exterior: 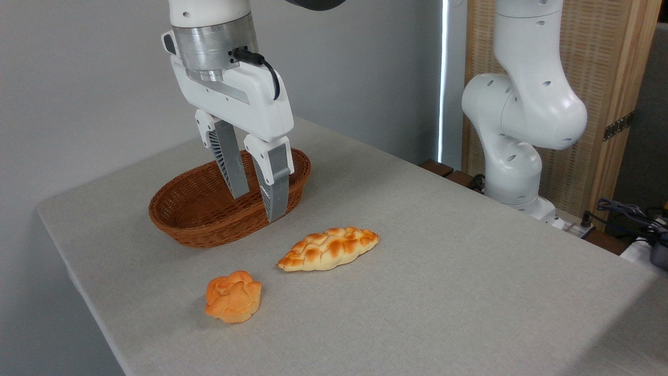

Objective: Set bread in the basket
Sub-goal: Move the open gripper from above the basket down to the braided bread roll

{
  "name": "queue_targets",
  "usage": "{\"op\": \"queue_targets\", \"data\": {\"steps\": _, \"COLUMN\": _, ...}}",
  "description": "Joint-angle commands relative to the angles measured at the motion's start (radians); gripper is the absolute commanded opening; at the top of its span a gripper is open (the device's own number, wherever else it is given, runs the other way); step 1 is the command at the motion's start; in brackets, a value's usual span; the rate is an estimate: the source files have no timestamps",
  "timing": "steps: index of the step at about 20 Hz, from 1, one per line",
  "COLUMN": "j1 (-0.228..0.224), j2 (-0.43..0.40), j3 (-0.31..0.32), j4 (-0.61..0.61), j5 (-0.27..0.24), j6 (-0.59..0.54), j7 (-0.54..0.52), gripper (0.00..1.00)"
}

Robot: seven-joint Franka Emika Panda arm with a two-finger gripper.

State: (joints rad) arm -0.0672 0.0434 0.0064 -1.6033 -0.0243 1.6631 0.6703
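Observation:
The braided bread [329,248] lies on the grey table, golden-orange on top with pale sides, just right of and in front of the oval wicker basket [194,222]. My gripper [259,202] hangs in front of the basket's right half, fingers pointing down. It is open with nothing between its fingers. The bread lies to the lower right of the fingertips, apart from them. The basket looks empty.
A small round knotted orange bun [233,296] sits in front of the basket, left of the bread. The arm's white base [514,156] stands at the table's far right edge. The table's left edge [73,271] runs close to the basket.

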Motion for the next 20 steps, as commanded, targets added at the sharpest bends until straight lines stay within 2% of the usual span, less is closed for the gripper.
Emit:
{"op": "queue_targets", "data": {"steps": 1, "j1": 0.012, "j2": -0.017, "j3": 0.019, "j4": -0.027, "j5": -0.041, "j6": 0.009, "j7": 0.011, "gripper": 1.0}}
{"op": "queue_targets", "data": {"steps": 11, "j1": 0.012, "j2": -0.025, "j3": 0.012, "j4": -0.046, "j5": -0.04, "j6": 0.009, "j7": 0.012, "gripper": 1.0}}
{"op": "queue_targets", "data": {"steps": 15, "j1": 0.014, "j2": -0.086, "j3": 0.003, "j4": -0.144, "j5": -0.04, "j6": 0.039, "j7": 0.02, "gripper": 1.0}}
{"op": "queue_targets", "data": {"steps": 20, "j1": 0.017, "j2": -0.146, "j3": -0.078, "j4": -0.282, "j5": -0.04, "j6": 0.133, "j7": 0.023, "gripper": 1.0}}
